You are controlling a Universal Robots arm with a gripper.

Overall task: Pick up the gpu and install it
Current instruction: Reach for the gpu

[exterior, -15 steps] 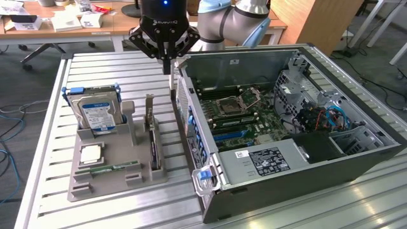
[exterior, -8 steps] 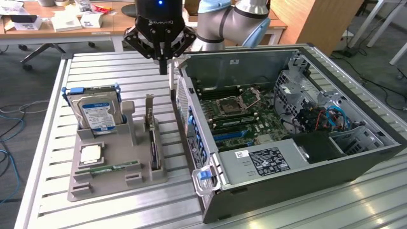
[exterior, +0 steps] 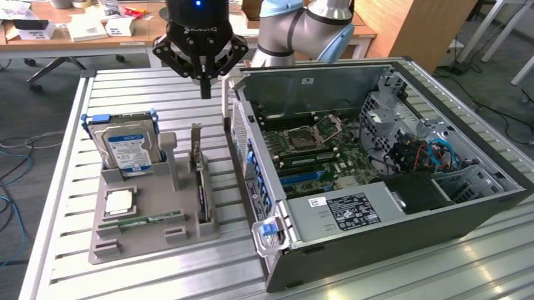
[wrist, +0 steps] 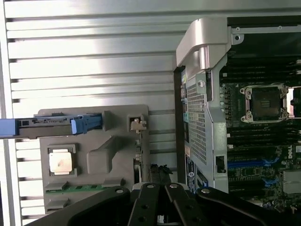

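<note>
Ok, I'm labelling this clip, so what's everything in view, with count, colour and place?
table: one, silver, slatted
case: one, dark grey, open, on the table
tray: one, grey, on the table, exterior view's left of the case
gpu: one, dark, on edge in the tray
hard drive: one, silver with blue label, upright in the tray
processor chip: one, silver, flat on the tray
memory stick: one, green, lying in the tray
arm: one, grey and light blue, behind the case
hand: one, black, shut, empty, above the table beyond the gpu

On table, at exterior view's left: holder with hard drive and gpu on edge; at right, just beside: computer case.
</note>
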